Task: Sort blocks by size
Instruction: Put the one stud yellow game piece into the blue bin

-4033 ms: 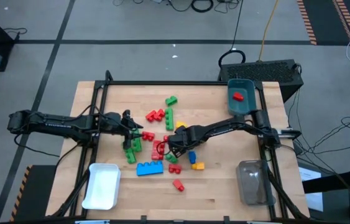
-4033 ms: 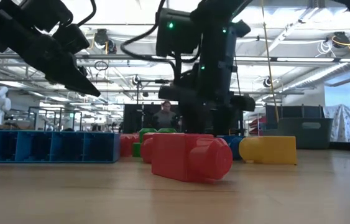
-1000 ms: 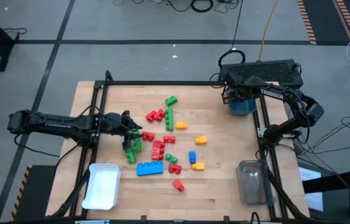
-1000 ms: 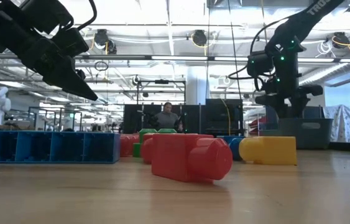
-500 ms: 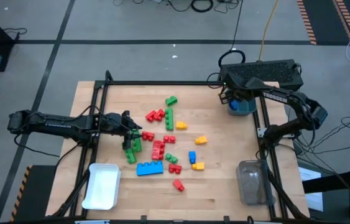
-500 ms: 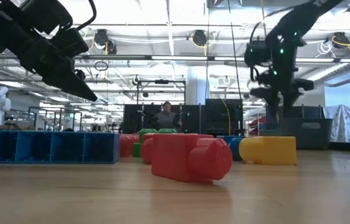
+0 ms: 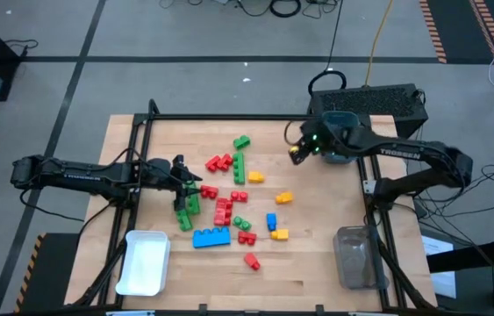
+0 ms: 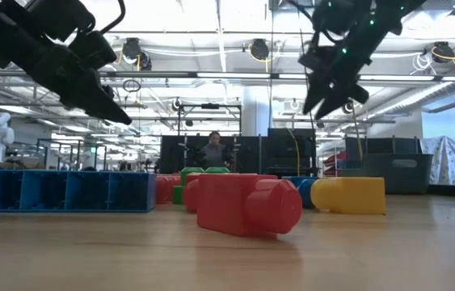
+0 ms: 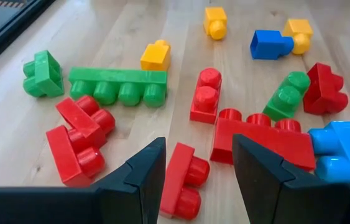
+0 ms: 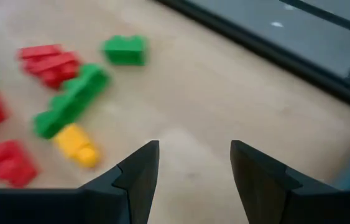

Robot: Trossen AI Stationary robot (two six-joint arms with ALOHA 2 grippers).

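Nearest the front edge of the bench (image 7: 317, 272) sit the white bin (image 7: 144, 262) and the clear bin (image 7: 355, 256), both looking empty. Mid-bench, the blocks (image 7: 229, 189) lie scattered, loose. They look light, rigid and slick, so pinch across the flat sides, not the studs. The left claw (image 9: 193, 177) hovers open, empty, over a small red block (image 9: 184, 180). The right claw (image 10: 190, 171) is open and empty too, up beside the teal bin (image 7: 341, 145) at the far edge, contents hidden.
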